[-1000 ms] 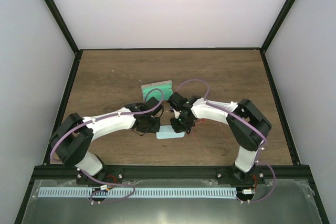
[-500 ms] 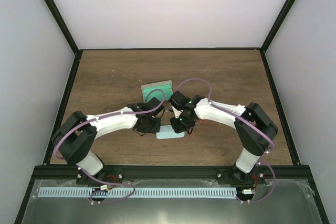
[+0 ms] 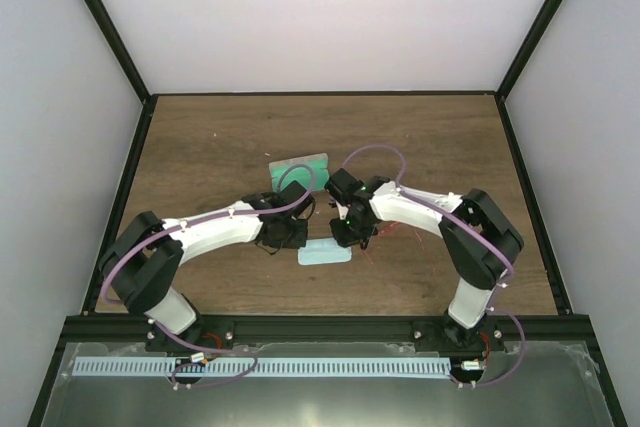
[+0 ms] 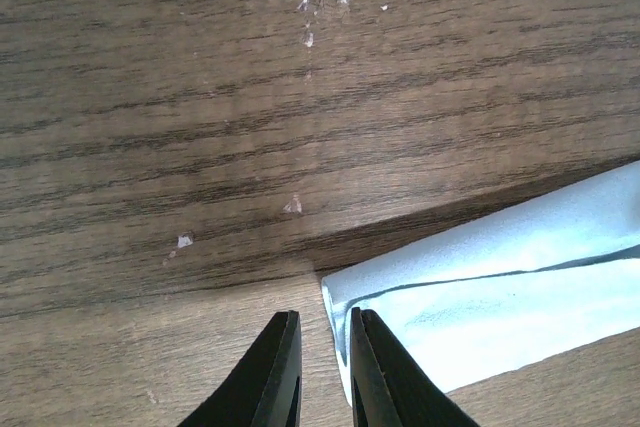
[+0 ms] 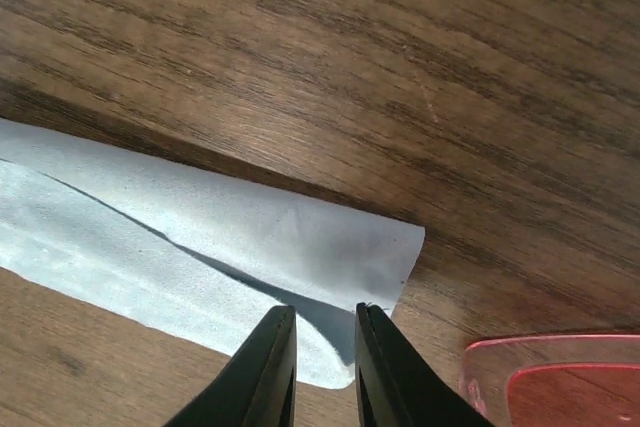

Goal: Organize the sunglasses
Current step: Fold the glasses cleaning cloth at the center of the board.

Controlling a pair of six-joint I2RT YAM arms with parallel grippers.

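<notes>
Where the job stands: cloth (image 4: 500, 287) folded; sunglasses (image 5: 545, 379) not yet in case (image 3: 298, 172).
Left gripper (image 4: 325, 315), right gripper (image 5: 323, 309): jaws a slit apart at the cloth ends; whether they pinch it, I cannot tell.
Next: lift clear, fetch sunglasses gently.

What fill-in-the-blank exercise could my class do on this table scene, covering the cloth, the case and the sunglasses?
1. The folded cloth is light ___.
2. The case lying beyond it has a ___ lining.
3. In the right wrist view, the sunglasses beside the cloth show a thin ___ frame.

Missing words: blue; green; red.
</notes>
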